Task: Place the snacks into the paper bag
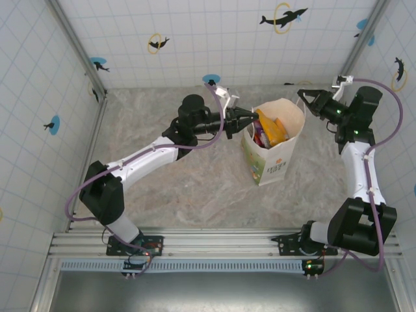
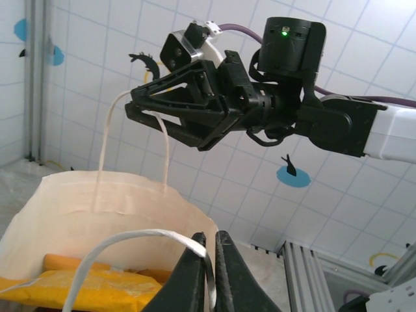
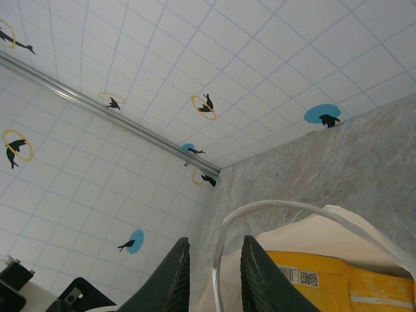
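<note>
Paper bag (image 1: 276, 156) upright on table (image 1: 195, 188), snacks (image 1: 273, 130) inside near rim. L gripper (image 2: 209, 237) pinched shut on one handle loop (image 2: 140, 235); R gripper (image 3: 214, 250) jaws narrowly apart astride other loop (image 3: 279, 205). Bag prob. light, thin-walled, creases/tips easily; packets slippery. Best hold: the thin loops, both lifted evenly.

The paper bag (image 1: 270, 159) stands upright on the table (image 1: 195, 188) with the snacks (image 1: 273, 132) inside it, the left gripper (image 1: 254, 116) at its left rim and the right gripper (image 1: 303, 95) at its far right corner.
</note>
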{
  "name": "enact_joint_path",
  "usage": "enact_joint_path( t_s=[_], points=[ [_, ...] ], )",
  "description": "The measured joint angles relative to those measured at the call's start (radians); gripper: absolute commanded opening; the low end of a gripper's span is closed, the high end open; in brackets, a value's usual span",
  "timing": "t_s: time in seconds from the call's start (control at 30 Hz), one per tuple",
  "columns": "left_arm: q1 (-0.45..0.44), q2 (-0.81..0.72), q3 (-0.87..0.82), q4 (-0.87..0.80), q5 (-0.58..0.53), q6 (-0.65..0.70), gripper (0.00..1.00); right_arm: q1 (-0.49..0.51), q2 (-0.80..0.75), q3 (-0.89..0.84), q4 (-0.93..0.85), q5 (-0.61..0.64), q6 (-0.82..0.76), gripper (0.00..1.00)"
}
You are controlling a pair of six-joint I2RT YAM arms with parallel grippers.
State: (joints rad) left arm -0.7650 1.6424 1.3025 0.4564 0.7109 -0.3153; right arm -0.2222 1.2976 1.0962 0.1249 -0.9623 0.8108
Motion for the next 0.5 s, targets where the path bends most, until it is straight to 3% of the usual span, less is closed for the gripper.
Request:
enact_joint_path(
  t_s=[0.3, 0.5],
  points=[
    [0.0, -0.032, 0.0, -0.066, -0.049, 0.001, 0.0, 0.029, -0.001, -0.003, 0.014, 0.023, 0.01, 0.05],
    [0.019, -0.083, -0.015, -0.13, -0.092, 0.005, 0.0, 0.078, -0.012, -0.009, 0.013, 0.063, 0.01, 0.02]
  ],
)
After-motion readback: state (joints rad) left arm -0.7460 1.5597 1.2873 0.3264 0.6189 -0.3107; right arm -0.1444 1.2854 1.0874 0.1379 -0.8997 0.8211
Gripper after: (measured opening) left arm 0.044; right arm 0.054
